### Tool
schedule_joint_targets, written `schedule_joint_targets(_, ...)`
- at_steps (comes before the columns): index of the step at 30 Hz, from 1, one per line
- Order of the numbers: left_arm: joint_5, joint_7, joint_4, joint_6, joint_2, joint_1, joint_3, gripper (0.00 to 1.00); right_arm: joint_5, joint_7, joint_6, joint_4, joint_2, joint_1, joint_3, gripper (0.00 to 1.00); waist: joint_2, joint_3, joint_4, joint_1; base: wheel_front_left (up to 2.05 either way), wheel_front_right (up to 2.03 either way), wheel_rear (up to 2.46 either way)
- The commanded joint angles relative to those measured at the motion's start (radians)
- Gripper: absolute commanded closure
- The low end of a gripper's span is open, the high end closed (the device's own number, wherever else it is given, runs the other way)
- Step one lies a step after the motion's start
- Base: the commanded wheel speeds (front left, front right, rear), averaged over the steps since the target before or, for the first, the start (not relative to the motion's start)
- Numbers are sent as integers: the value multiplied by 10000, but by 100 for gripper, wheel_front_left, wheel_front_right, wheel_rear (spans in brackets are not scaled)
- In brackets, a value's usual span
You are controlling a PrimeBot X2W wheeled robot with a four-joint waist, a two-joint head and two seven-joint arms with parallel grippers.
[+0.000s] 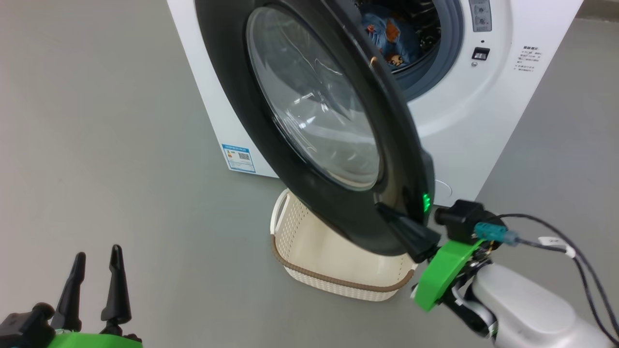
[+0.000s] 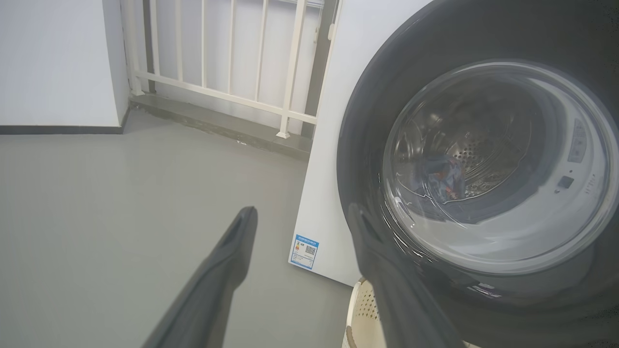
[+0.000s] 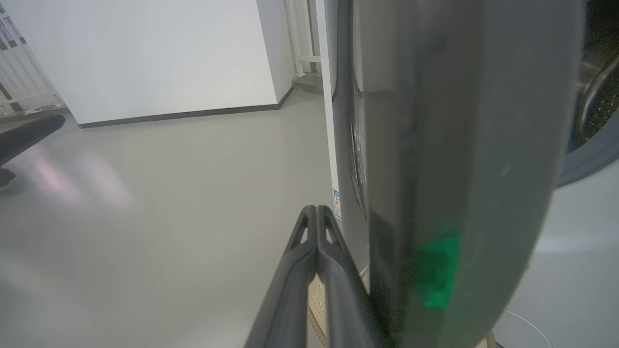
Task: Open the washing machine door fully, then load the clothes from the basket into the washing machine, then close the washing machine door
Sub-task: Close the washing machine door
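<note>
Leftward, the smooth grey floor (image 1: 96,121) stretches wide beside the washing machine (image 1: 464,125), a boxy white cabinet with a blue label (image 1: 238,157) at its lower corner. The washing machine door (image 1: 314,111) stands partway open, its lower edge hanging over the basket (image 1: 329,251), which sits on the floor just in front of the cabinet. The door has a wide glossy black rim around a bulging clear glass bowl. The basket is cream perforated plastic with a brown woven-look rim. The clothes (image 1: 387,34), blue with orange prints, lie inside the drum behind the grey seal. The right tool (image 1: 384,211) is clenched on nothing, its dark fingers pressed flat together. Its tip is at the door's lower rim, but I cannot tell whether it touches. Its pale forearm reaches in from the lower right. The left tool (image 1: 98,252) is released, fingers spread and pointing up, well apart from the door.
</note>
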Motion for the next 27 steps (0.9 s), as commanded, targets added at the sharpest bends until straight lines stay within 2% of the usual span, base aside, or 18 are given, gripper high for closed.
schedule_joint_targets(1,-12,-107,-260,7,225,-396,343,0,76,-80,-4,-26,-199,-264,-227,100,0,74,-32,0,0,0,0)
schedule_joint_targets(11,-79,-107,-379,7,294,-671,204,0,90,-80,-4,300,-665,-623,-1472,100,0,765,-96,0,0,0,0)
schedule_joint_targets(27,-164,-107,-563,6,421,-1562,-101,0,453,-80,-4,1004,-1226,-2525,-2941,100,0,2484,-10,0,0,0,0)
